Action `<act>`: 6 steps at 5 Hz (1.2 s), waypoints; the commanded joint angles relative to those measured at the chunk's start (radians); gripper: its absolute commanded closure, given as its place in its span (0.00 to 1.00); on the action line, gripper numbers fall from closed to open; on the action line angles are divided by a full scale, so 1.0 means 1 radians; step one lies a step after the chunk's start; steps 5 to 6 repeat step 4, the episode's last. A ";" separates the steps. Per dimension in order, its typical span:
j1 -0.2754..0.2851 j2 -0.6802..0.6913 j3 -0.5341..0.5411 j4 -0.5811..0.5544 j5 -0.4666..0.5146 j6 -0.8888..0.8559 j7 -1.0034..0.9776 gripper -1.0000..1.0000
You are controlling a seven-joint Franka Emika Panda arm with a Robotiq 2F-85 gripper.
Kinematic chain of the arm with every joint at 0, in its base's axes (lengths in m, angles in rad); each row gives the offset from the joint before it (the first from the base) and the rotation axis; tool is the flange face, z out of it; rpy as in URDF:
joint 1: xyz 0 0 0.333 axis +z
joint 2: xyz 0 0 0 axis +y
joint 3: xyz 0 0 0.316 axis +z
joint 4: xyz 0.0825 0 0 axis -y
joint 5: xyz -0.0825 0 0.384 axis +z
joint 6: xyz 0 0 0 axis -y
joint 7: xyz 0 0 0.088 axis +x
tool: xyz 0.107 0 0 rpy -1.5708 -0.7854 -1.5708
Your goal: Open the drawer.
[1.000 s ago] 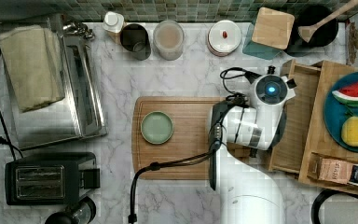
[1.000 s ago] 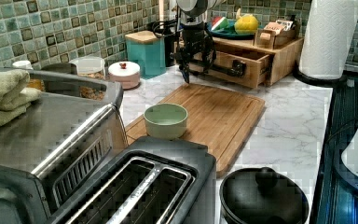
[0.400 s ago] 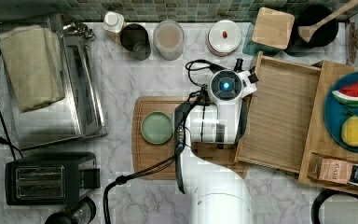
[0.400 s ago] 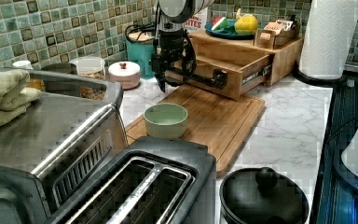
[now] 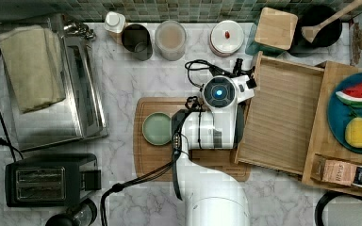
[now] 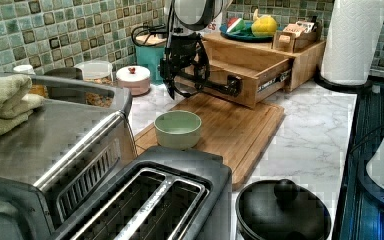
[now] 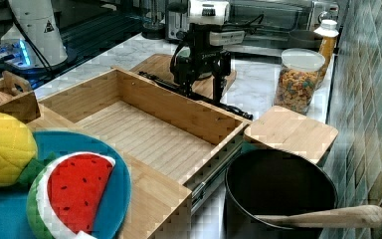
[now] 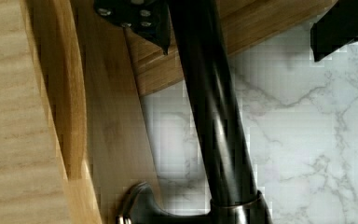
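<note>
Drawer (image 5: 283, 117) position: pulled well out of the wooden cabinet (image 5: 349, 127), its front edge over the cutting board (image 5: 155, 165) at the top view's centre. The gripper (image 6: 186, 86) is seen at the black bar handle (image 8: 214, 116) on the drawer front. In the wrist view, the bar runs between the two fingers (image 8: 140, 21), which stand apart on either side of it; the fingers are judged open around the handle, not clamped on it. The pull is judged nearly complete. Any remaining travel should be made straight along the slide rails (image 7: 214, 167), level with the counter (image 5: 283, 197). The green bowl (image 6: 177, 128) lies near the arm's path and should be avoided.
</note>
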 commanded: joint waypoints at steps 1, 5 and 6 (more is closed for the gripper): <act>0.080 -0.068 0.114 -0.006 0.051 0.041 -0.006 0.00; 0.082 -0.068 0.112 -0.006 0.053 0.041 -0.007 0.00; 0.082 -0.068 0.112 -0.006 0.053 0.041 -0.007 0.00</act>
